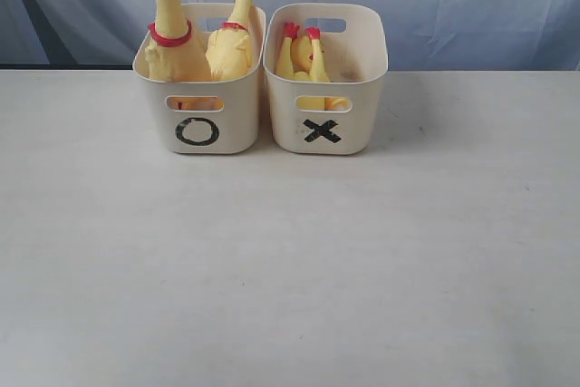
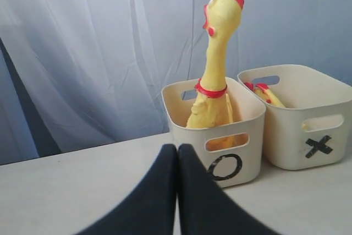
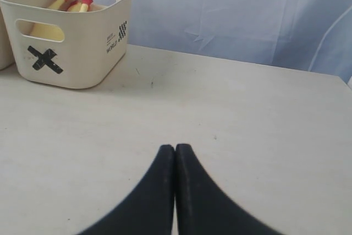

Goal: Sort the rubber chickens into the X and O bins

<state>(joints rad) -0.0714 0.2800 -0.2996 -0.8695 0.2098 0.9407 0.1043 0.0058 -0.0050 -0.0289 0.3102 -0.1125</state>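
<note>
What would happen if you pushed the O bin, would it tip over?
Probably it would slide, not tip: the O bin sits flat and wide on the smooth table. The tall chickens poking above its rim might make it top-heavy, so a high push could rock it.

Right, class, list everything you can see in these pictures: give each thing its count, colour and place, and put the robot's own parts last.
Cream plastic tub marked O: one, cream with a black mark, at the table's far side.
Cream plastic tub marked X: one, cream with a black mark, close beside the O tub.
Large yellow rubber chickens: two, yellow with red neck bands, upright in the O tub.
Small yellow rubber chickens: two, yellow, in the X tub, red feet up.
Table: one, pale grey, under both tubs.
Curtain: one, pale blue, behind the table.
Left claw: one, black, shut, empty.
Right claw: one, black, shut, empty.
</note>
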